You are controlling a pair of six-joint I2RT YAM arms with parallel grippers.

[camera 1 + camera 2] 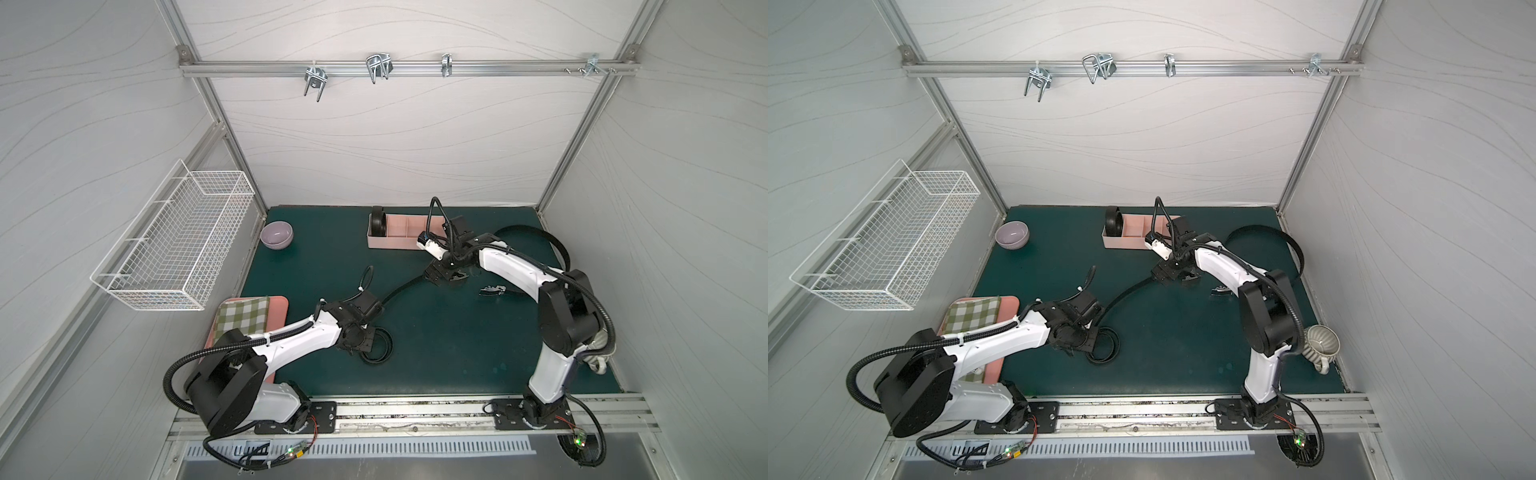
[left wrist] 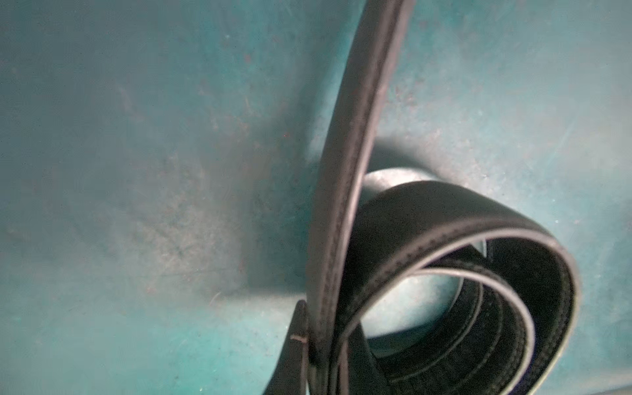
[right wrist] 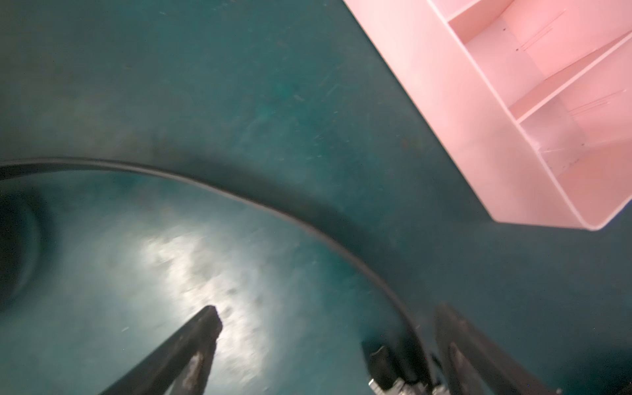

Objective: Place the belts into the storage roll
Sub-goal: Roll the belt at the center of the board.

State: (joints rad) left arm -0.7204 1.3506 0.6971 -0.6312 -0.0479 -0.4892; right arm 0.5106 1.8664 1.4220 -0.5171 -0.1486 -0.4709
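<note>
1. The left fingers (image 1: 368,341) are pinched shut on a belt (image 1: 400,290), beside its loose coil on the desk (image 1: 436,353).
2. The right fingers (image 3: 201,342) are spread wide and straddle that belt's far end near the buckle (image 3: 386,372); whether they touch it is unclear.
3. The roll (image 1: 397,244) holds a coiled belt (image 1: 378,222) upright in its end compartment.
4. A third belt (image 1: 1262,227) loops on the desk behind the right arm.

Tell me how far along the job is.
Done: one coiled belt stands in the storage roll's end compartment. In hand: the left gripper is shut on a half-coiled belt, its tail passing through the open right gripper. Left: that belt and a loose belt.
</note>
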